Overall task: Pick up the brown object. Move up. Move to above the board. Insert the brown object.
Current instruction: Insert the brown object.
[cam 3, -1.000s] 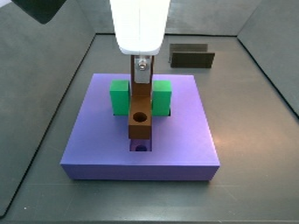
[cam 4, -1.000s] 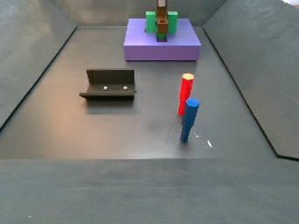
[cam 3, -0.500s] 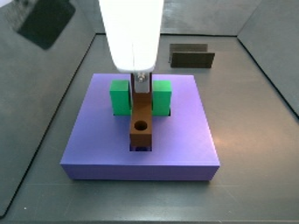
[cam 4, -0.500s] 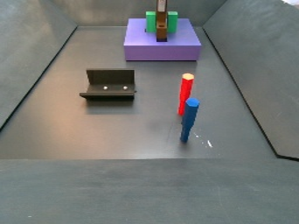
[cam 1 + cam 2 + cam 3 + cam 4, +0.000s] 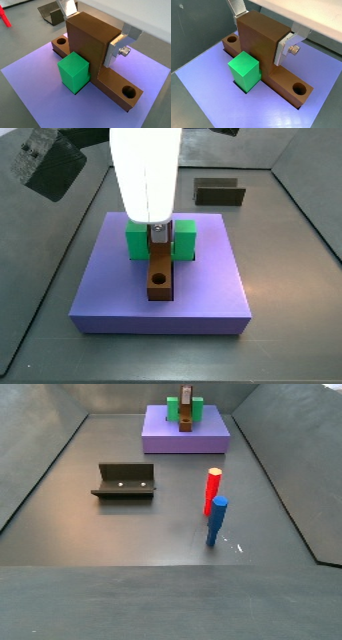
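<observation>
The brown object (image 5: pixel 160 278) is a T-shaped wooden piece lying lengthwise in the slot of the lavender board (image 5: pixel 100 293), its bar down at board level. Both wrist views show it (image 5: pixel 90 45) (image 5: pixel 258 42) with round holes at its bar ends. My gripper (image 5: pixel 159 231) is shut on its thick middle block, and the silver fingers (image 5: pixel 115 49) (image 5: pixel 284 48) press its sides. The green U-shaped block (image 5: pixel 136 240) stands around the piece; one arm shows in both wrist views (image 5: pixel 73 70) (image 5: pixel 243 70). In a side view the board (image 5: pixel 186 436) sits far back.
A dark fixture (image 5: pixel 124 481) stands on the floor mid-left, also seen behind the board (image 5: pixel 219 192). A red peg (image 5: pixel 213 489) and a blue peg (image 5: pixel 217 522) stand upright right of centre. Grey walls enclose the floor.
The gripper has lowered with the brown object; its bar has sunk further into the board's slot, now covering the slot hole that showed in front of it.
</observation>
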### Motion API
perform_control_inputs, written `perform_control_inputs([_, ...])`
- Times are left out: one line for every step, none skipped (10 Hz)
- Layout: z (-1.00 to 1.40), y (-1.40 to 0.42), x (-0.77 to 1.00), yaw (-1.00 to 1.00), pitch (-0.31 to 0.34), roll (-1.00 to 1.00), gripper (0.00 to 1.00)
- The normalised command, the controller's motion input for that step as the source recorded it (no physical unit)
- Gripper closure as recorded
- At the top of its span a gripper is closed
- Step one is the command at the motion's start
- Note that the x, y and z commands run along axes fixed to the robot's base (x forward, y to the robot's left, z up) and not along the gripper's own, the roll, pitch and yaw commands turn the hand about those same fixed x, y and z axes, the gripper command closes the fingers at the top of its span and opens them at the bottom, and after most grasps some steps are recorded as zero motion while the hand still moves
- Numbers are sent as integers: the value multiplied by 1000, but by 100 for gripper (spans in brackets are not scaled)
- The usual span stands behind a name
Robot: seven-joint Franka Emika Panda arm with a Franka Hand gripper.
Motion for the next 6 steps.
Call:
perform_control_inputs([-231,-34,6,120,-139,140,100])
perform_control_inputs([-409,0,0,37,-109,76,100])
perform_control_inputs([-449,0,60,14,-59,89,100])
perform_control_inputs([-586,-14,171,-46,34,146,100])
perform_control_inputs([-646,-20,171,-160,94,164,100])
perform_control_inputs([-377,0,97,-86,13,37,100])
